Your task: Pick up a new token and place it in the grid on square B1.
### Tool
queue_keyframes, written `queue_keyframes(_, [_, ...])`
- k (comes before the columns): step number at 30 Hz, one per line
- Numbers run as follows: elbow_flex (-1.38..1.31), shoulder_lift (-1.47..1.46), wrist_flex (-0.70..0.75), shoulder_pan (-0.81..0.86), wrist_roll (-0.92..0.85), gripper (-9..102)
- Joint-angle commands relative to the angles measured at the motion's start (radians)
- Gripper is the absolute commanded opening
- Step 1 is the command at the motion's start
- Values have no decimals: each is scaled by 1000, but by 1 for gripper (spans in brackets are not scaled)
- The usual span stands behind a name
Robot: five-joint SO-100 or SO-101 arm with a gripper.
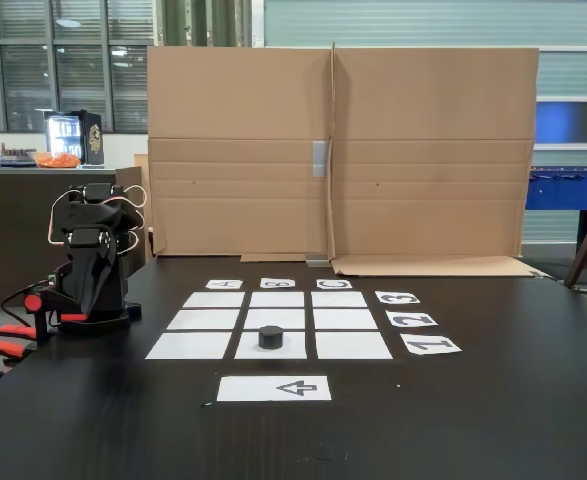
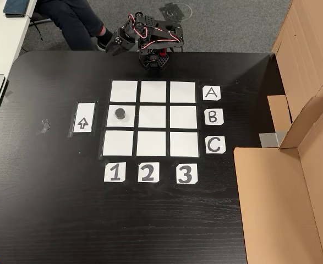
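The token, a small black puck, rests upright on square B1, the middle cell of the grid's row nearest the arrow sheet. The grid is a three-by-three set of white paper cells on the black table. My arm is folded up at its base beyond the A edge of the grid. Its gripper hangs there with the jaws together and nothing in them, well clear of the token.
A white sheet with an arrow lies beside row 1. Paper labels A B C and 1 2 3 edge the grid. A cardboard wall stands along one table side. A seated person's legs are behind the arm.
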Motion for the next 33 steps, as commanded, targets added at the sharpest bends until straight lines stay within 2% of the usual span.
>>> queue_keyframes(1, [6,23,12,-9,8,11])
queue_keyframes(33, [18,57,20,-32,6,10])
